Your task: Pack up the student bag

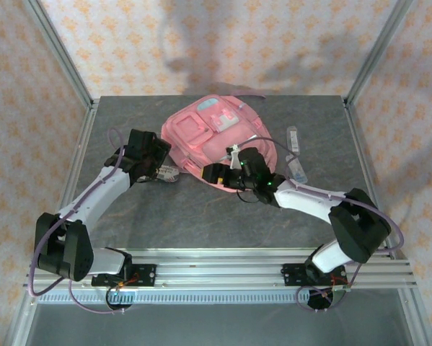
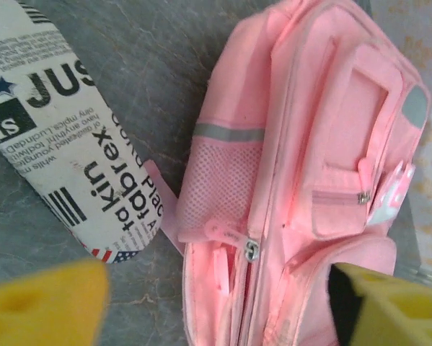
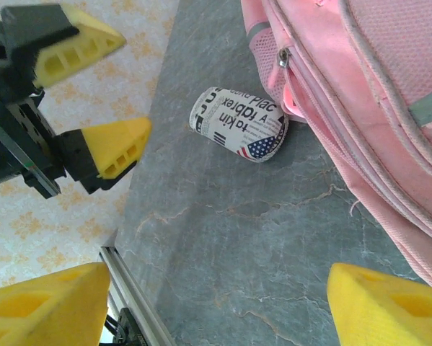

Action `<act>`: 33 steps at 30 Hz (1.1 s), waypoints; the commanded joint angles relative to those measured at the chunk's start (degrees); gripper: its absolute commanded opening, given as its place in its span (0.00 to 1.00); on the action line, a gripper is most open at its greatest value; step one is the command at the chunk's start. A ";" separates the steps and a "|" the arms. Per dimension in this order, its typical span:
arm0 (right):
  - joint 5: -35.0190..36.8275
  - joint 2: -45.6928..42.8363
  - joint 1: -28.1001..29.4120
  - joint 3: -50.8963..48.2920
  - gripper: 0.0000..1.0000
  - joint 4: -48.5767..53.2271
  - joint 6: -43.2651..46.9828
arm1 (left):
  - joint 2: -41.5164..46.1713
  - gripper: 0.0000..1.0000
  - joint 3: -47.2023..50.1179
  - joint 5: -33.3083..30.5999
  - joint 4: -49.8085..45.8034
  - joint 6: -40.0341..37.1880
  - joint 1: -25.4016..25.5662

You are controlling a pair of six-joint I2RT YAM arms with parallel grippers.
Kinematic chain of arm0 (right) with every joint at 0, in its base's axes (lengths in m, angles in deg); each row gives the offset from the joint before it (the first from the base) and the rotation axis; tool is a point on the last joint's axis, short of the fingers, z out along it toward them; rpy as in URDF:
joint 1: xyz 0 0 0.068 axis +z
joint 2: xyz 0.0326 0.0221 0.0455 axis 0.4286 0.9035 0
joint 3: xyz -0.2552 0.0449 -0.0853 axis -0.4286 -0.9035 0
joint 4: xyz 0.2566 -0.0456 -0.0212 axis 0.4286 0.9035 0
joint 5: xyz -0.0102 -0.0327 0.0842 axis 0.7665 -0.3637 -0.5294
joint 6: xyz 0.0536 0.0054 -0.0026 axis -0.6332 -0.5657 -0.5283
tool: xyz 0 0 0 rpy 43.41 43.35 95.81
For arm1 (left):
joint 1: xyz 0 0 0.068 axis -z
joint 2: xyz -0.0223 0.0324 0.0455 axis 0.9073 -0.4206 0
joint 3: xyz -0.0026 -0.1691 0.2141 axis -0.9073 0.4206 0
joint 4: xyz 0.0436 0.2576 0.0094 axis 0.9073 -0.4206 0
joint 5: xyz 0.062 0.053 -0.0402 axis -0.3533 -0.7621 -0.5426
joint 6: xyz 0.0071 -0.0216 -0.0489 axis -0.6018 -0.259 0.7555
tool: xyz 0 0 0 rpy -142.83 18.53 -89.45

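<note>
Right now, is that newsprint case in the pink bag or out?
Out: the newsprint case lies on the grey table beside the student bag.

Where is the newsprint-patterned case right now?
In the top view the newsprint-patterned case lies on the table just left of the student bag, by its mesh pocket, beneath the left gripper.
</note>
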 commanded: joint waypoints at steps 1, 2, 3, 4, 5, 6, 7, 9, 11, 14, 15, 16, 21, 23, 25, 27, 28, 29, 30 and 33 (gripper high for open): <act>-0.04 -0.95 0.49 0.71 0.79 -2.15 0.01 | 1.35 0.89 1.84 -4.37 -2.48 0.05 -0.80; 0.17 -1.26 0.49 0.49 0.80 -1.99 0.14 | 1.04 0.91 2.23 -4.78 -2.67 0.13 -1.26; 0.40 -1.66 0.49 0.25 0.80 -1.80 0.32 | 0.38 0.93 2.71 -4.54 -2.42 0.14 -2.13; 0.51 -1.94 0.49 0.03 0.80 -1.64 0.47 | -0.69 0.93 3.12 -3.82 -1.97 -0.07 -3.20; 0.77 -2.27 0.49 -0.05 0.80 -1.40 0.58 | -1.65 0.93 3.26 -2.78 -1.64 -0.20 -4.31; 0.97 -2.52 0.49 -0.28 0.80 -1.17 0.67 | -3.26 0.93 3.16 -1.95 -1.38 -0.57 -5.33; 1.13 -2.78 0.49 -0.44 0.80 -1.07 0.76 | -4.80 0.94 2.52 -2.34 -2.03 -0.86 -6.08; 1.63 -3.27 0.49 -0.80 0.80 -0.67 0.93 | -7.85 0.95 0.86 -3.72 -2.90 -1.30 -6.92; 2.15 -3.68 0.49 -1.26 0.80 -0.49 0.91 | -10.73 0.97 -0.40 -3.84 -2.93 -1.06 -7.51; 2.77 -4.22 0.47 -1.86 0.80 -0.26 1.02 | -15.57 0.98 -3.11 -3.77 -3.78 -0.73 -7.93; 2.95 -4.43 0.49 -1.96 0.80 -0.06 1.11 | -17.28 0.98 -4.21 -3.81 -3.81 -0.99 -8.02; 3.07 -4.50 0.49 -2.05 0.80 0.07 1.18 | -18.77 0.98 -5.25 -4.22 -4.12 -0.96 -8.01; 3.66 -5.06 0.49 -2.05 0.80 1.08 1.77 | -24.71 0.99 -9.20 -5.70 -4.46 -1.15 -8.10; 4.10 -5.23 0.49 -1.95 0.79 1.48 1.99 | -27.48 0.99 -11.39 -6.20 -6.49 -1.35 -8.10; 4.50 -5.28 0.49 -1.96 0.79 1.67 2.13 | -30.26 0.96 -13.56 -6.70 -9.42 -1.45 -8.17; 4.77 -5.25 0.49 -2.00 0.79 1.69 2.12 | -31.96 0.95 -14.59 -6.76 -10.69 -1.67 -8.03; 4.81 -5.25 0.49 -2.04 0.79 1.75 2.08 | -32.14 0.94 -14.69 -6.71 -10.89 -1.84 -8.10; 4.94 -5.13 0.49 -2.05 0.79 1.75 2.08 | -33.32 0.92 -14.76 -6.62 -10.77 -2.31 -8.05; 5.03 -5.11 0.49 -2.02 0.79 1.75 2.08 | -34.42 0.91 -15.02 -6.29 -11.08 -2.69 -8.08; 5.50 -5.00 0.49 -2.03 0.79 1.92 2.17 | -36.47 0.82 -15.64 -5.61 -12.29 -4.21 -7.92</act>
